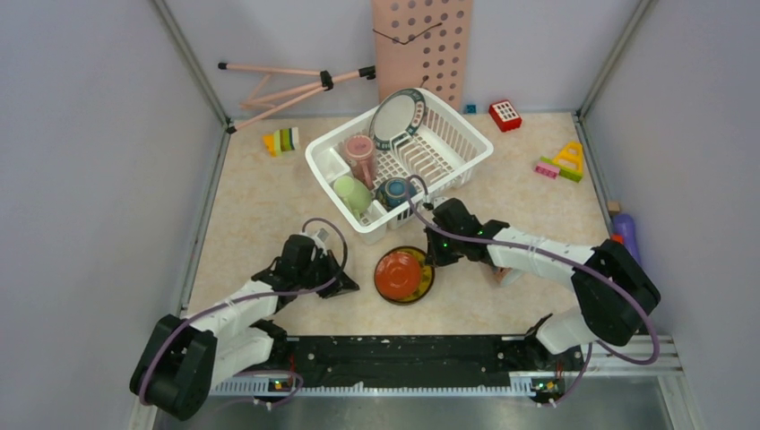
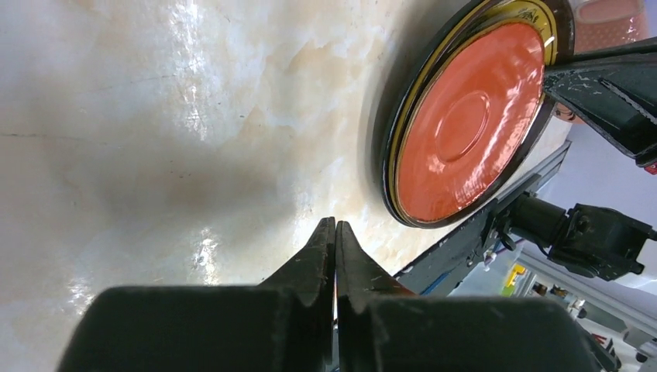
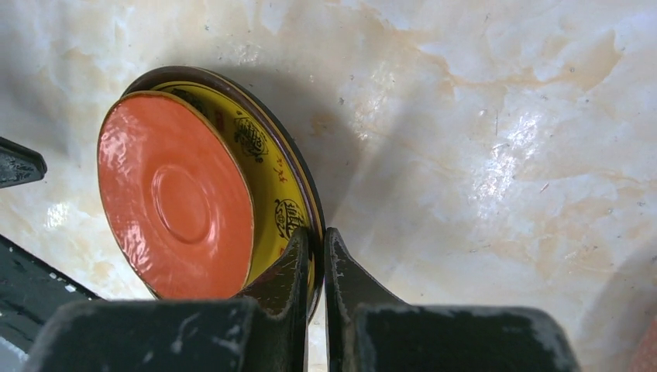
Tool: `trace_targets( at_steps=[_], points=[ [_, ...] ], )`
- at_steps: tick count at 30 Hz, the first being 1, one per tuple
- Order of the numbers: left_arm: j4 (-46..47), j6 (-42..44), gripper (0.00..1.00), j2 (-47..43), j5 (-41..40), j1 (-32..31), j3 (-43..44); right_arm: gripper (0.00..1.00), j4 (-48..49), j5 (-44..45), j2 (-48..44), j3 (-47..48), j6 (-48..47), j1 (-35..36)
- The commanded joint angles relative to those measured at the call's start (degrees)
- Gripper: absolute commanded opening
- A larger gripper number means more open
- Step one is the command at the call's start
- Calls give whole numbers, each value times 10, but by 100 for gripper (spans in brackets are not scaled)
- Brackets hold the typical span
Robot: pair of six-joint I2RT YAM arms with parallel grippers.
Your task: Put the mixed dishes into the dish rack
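While the teal-rimmed plate [image 1: 397, 116], pink cup [image 1: 360, 150], green cup [image 1: 351, 193] and blue bowl [image 1: 394, 191] stand in the dish rack [image 1: 453, 170], a stack [image 1: 403, 275] remains on the desk [image 1: 269, 197] nearby: red saucer [image 3: 174, 205], yellow dish [image 3: 267, 167], black plate [image 2: 387, 143]. The right gripper [image 3: 316, 248] pinches the stack's rim; which dish it bites is unclear. The left gripper [image 2: 335, 232] is closed and empty.

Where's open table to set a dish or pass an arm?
Free: table left of rack; right of rack, nearer than the blocks; rack's right divider slots. Crowded: near centre, left gripper and right gripper flank the dish stack.
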Motion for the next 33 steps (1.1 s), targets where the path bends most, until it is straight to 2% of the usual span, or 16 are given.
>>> trace_targets(
  at_steps=[1, 3, 5, 9, 15, 18, 22, 29, 33],
  points=[
    [20, 5, 9, -15, 1, -2, 15, 0, 6, -16, -35, 7, -6, 6],
    [71, -12, 31, -13, 21, -2, -5, 0, 12, -34, -59, 6, 7, 5],
    [131, -30, 49, -14, 42, -2, -26, 0, 3, -38, -86, 16, 17, 6],
    [211, -49, 68, -20, 64, -2, -58, 0, -33, -48, -119, 50, 31, 6],
    [261, -51, 77, -22, 59, -4, -79, 0, -55, -54, -116, 84, 49, 39],
    [305, -63, 79, -18, 69, -5, -94, 0, -56, -1, -120, 96, 54, 72],
    [334, -74, 79, -14, 76, -5, -103, 0, -80, 59, -81, 108, 48, 75],
    [353, -74, 79, 11, 77, -10, -102, 0, -19, 52, -76, 105, 86, 97],
    [355, -75, 78, 43, 69, -12, -97, 0, -42, 100, -68, 131, 78, 114]
  ],
)
